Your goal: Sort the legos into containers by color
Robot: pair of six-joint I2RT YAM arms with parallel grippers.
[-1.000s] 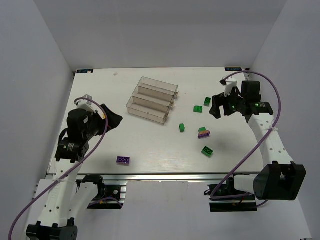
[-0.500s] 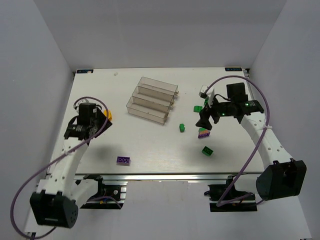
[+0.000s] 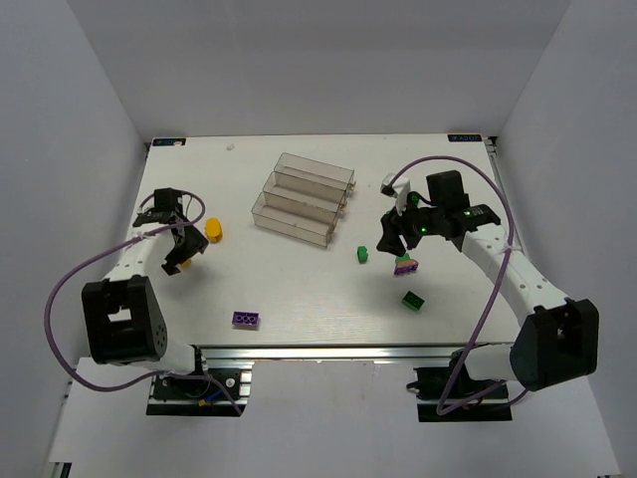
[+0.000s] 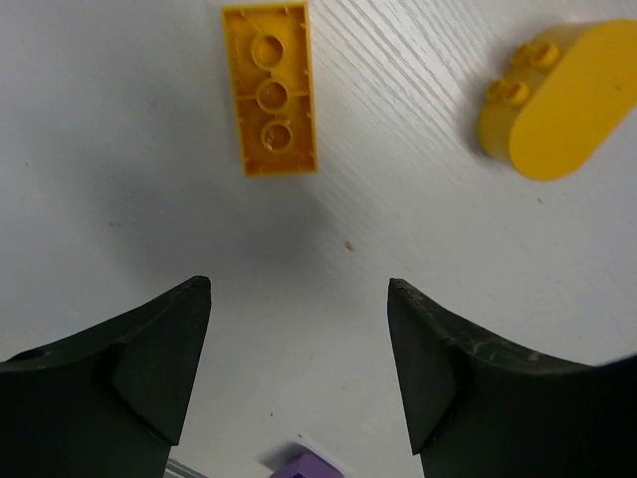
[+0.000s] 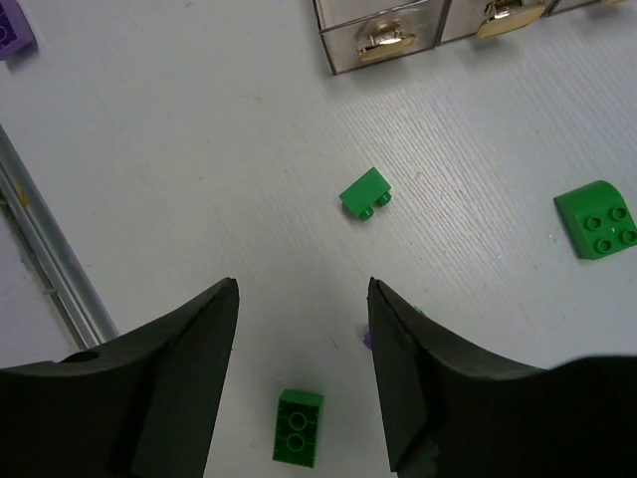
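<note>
The three joined clear containers (image 3: 304, 199) stand at the table's middle back and look empty. My left gripper (image 3: 179, 253) is open and empty over bare table (image 4: 299, 299), near a flat yellow-orange brick (image 4: 271, 90) and a rounded yellow-orange brick (image 4: 552, 95), which also shows from above (image 3: 213, 231). My right gripper (image 3: 387, 242) is open and empty (image 5: 302, 294) above several green legos: a small one (image 5: 364, 193), a rounded one (image 5: 597, 219) and a two-stud one (image 5: 299, 426). A purple-and-green stack (image 3: 405, 265) lies under it.
A purple brick (image 3: 246, 319) lies near the front edge, left of centre. A green brick (image 3: 412, 300) lies front right and another (image 3: 363, 255) right of the bins. The bin ends (image 5: 438, 25) show at the top of the right wrist view.
The left arm has swung down and its gripper now hangs low by the yellow-orange bricks. The right gripper has moved left and forward over the green bricks. No brick has moved.
</note>
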